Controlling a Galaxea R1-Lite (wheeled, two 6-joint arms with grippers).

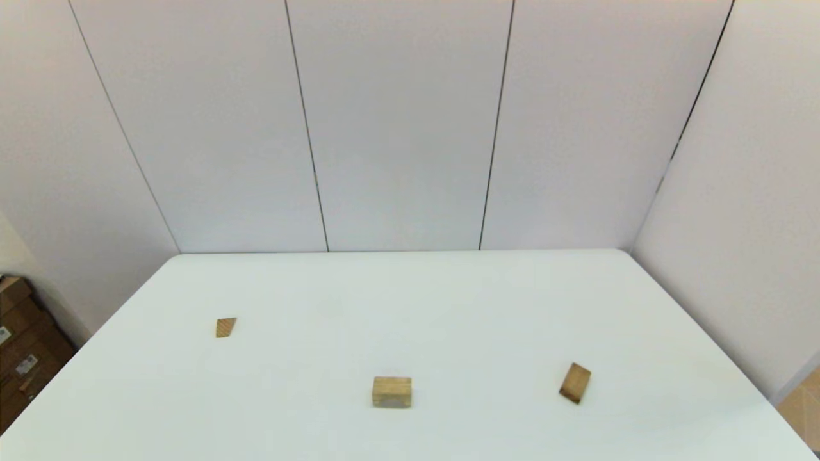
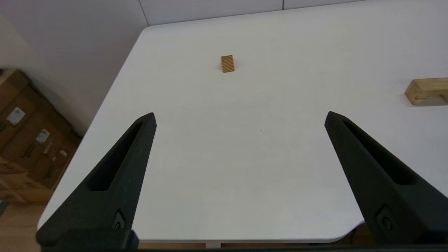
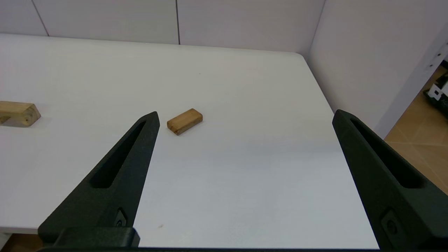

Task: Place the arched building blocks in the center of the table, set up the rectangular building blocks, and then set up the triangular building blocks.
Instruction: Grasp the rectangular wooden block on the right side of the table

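Note:
The pale arched block (image 1: pixel 391 391) rests on the white table (image 1: pixel 410 301) near the front middle; part of it also shows in both wrist views (image 2: pixel 427 91) (image 3: pixel 17 113). To its right lies the darker rectangular slab (image 1: pixel 574 382) (image 3: pixel 184 121), flat and turned at an angle. Far left sits the small striped triangular wedge (image 1: pixel 225 327) (image 2: pixel 227 63). Neither arm appears in the head view. My left gripper (image 2: pixel 239 117) hangs open over the table's front left edge, well short of the wedge. My right gripper (image 3: pixel 245 115) hangs open over the front right edge, nothing between its fingers.
Brown cardboard boxes (image 1: pixel 22 346) (image 2: pixel 24 133) stand on the floor past the table's left edge. White wall panels (image 1: pixel 410 128) close in the back and right sides. Tan floor (image 3: pixel 423 129) shows beyond the right edge.

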